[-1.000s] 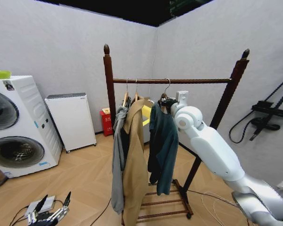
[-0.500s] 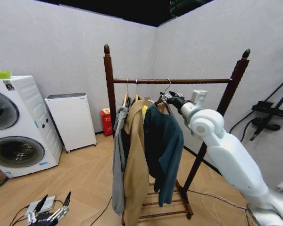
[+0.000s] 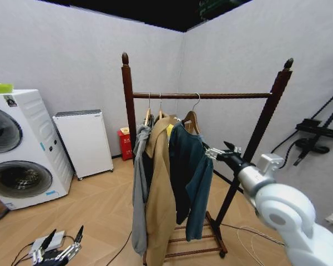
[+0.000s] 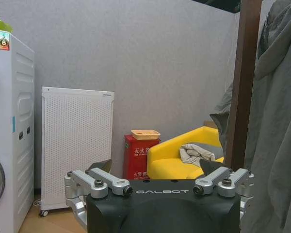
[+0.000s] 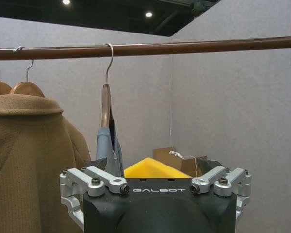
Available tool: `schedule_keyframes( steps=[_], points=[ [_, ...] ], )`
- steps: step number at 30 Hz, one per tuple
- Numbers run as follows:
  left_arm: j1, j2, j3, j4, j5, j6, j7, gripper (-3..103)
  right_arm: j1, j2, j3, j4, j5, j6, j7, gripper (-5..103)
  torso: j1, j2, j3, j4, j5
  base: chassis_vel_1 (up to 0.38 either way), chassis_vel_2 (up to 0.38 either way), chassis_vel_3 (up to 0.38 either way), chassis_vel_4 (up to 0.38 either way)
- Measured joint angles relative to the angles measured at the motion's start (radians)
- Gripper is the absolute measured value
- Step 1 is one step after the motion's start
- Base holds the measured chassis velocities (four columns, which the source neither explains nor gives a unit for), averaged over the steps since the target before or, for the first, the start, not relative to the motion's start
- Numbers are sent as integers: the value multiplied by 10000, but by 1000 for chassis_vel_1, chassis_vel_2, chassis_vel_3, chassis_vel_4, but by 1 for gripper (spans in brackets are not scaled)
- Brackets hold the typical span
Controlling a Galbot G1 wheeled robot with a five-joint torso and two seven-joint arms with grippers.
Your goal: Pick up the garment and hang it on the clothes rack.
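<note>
The dark teal garment (image 3: 188,172) hangs on its wooden hanger from the top bar of the clothes rack (image 3: 227,95), right of the other clothes. My right gripper (image 3: 217,149) is open, just right of the garment at chest height and clear of it. In the right wrist view the gripper (image 5: 154,167) is held below the bar (image 5: 184,47), with the hanger hook (image 5: 108,60) over the bar and the garment's edge (image 5: 105,145) in front. My left gripper (image 3: 61,250) stays parked well above the floor, open (image 4: 156,170).
A grey hooded jacket (image 3: 139,188) and a long tan coat (image 3: 160,194) hang left of the garment. Stacked washing machines (image 3: 16,144), a white unit (image 3: 83,141) and a red box (image 3: 125,143) line the left wall. Cables lie on the floor; a black bracket (image 3: 316,133) juts from the right wall.
My right gripper has let go of the hanger and drawn back and down, away from the bar. The garment now hangs free on the rack.
</note>
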Motion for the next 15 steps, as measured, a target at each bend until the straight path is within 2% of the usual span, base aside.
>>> schedule_keyframes(
  steps=[3,11,15],
  points=[
    [0,0,0,0,-1,0,-1,100,-709,195,565,359,-18,-23,-60,100,0,0,0,-2,-3,0,0,0,0],
    [0,0,0,0,0,0,0,100,-2096,756,1231,415,-68,-23,-45,100,0,-2,0,-2,1,-6,-7,-5,-7],
    [0,0,0,-1,0,0,-1,100,-2565,1007,1497,394,-589,-88,28,100,2,-2,1,-1,0,-75,-61,-66,-74]
  ],
)
